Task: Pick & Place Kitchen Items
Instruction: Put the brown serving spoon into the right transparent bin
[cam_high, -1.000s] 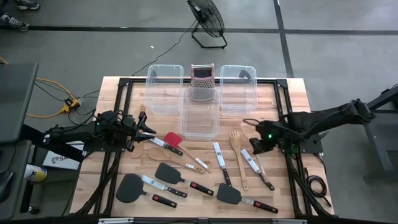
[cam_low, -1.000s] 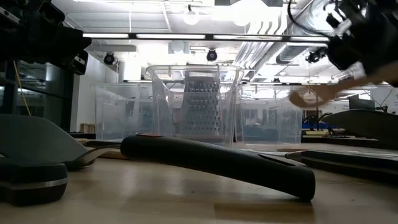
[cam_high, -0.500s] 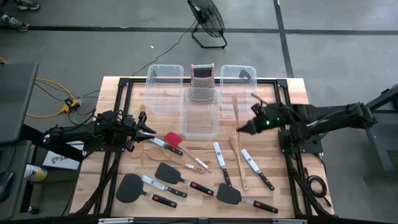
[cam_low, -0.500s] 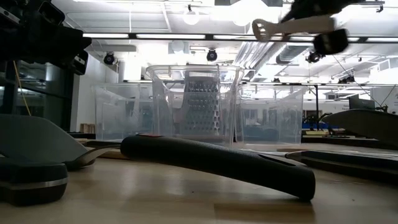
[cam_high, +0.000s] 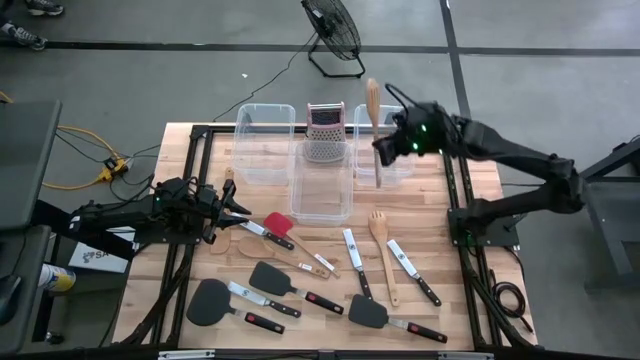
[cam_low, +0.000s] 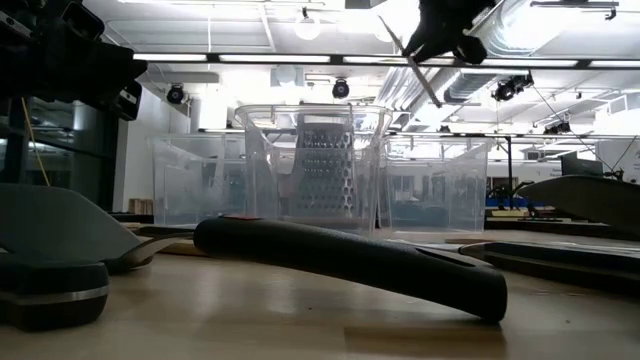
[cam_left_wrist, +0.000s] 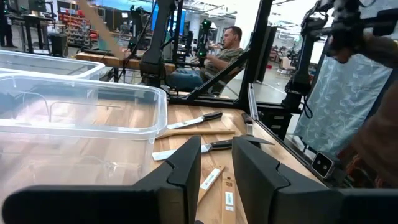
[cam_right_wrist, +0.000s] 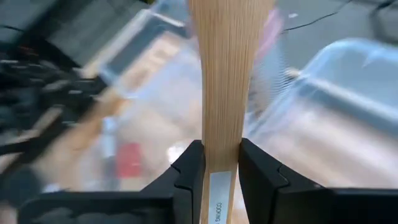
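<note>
- We see the desk (cam_high: 200, 140) from above: a wooden top under a black frame, both arms over it.
- 3 clear bins (cam_high: 325, 190) sit toward the far edge, the middle one set nearer, with a steel grater (cam_high: 324, 131) standing behind it.
- The left tool (cam_high: 238, 208) is held level well above the desk's left side beside the left bin. Its own wrist view shows the fingers (cam_left_wrist: 180, 177) a narrow gap apart with nothing between them. That view alone also shows a seated person (cam_left_wrist: 214, 59) in the room beyond.
- The right tool (cam_high: 383, 150) is raised over the right bin, clamped on a wooden utensil (cam_high: 373, 115). From above, the utensil's head points toward the far edge. The right wrist view shows what no other does: both fingers pressed against the pale handle.
- The level view shows only a thin shaft (cam_low: 420, 72) under that tool (cam_low: 432, 40), high above the bins; a black handle (cam_low: 350, 262) fills its foreground.
- Spread on the near half lie black spatulas (cam_high: 273, 277), a red spatula (cam_high: 279, 222), knives (cam_high: 353, 250) and a wooden fork (cam_high: 382, 245).
</note>
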